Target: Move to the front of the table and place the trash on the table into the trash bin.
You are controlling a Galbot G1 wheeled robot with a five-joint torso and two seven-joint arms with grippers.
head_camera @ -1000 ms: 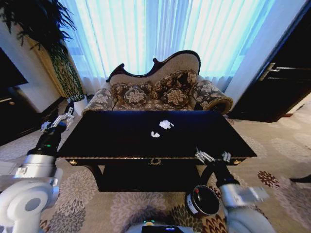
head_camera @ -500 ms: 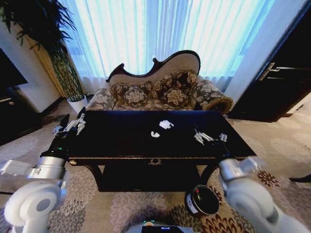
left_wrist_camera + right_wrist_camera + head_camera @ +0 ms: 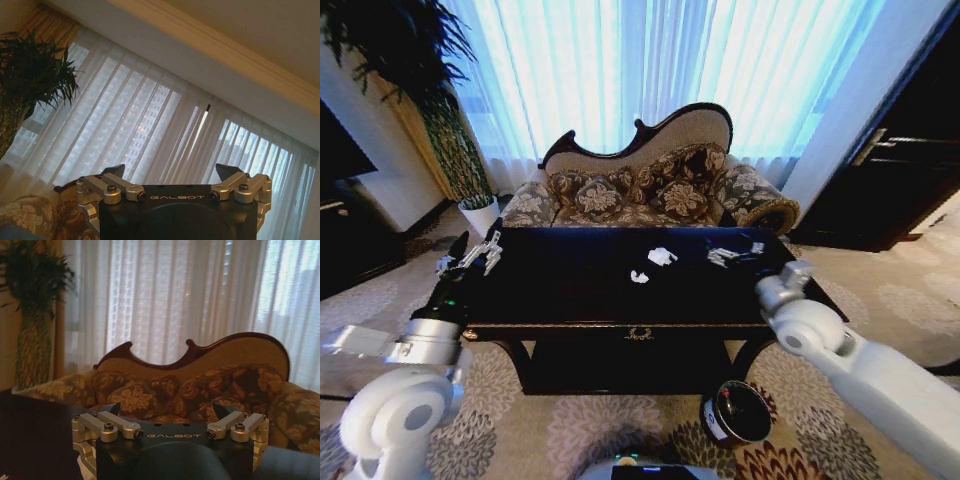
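The long dark table stands right in front of me. Two white paper wads of trash lie near its middle, the larger wad behind the smaller wad. My right gripper hovers open over the table's right part, a short way right of the wads; the right wrist view shows the right gripper wide open with nothing in it. My left gripper is raised at the table's left end, and the left wrist view shows the left gripper open with nothing held. The trash bin sits on the carpet before the table's right leg.
A patterned sofa stands close behind the table under curtained windows. A tall plant with a white pot fills the back left. A dark door is at the right, and dark furniture at the left.
My right arm has moved from the table's front right edge and reached out over the tabletop toward the wads. My left gripper has stayed nearly still at the table's left end.
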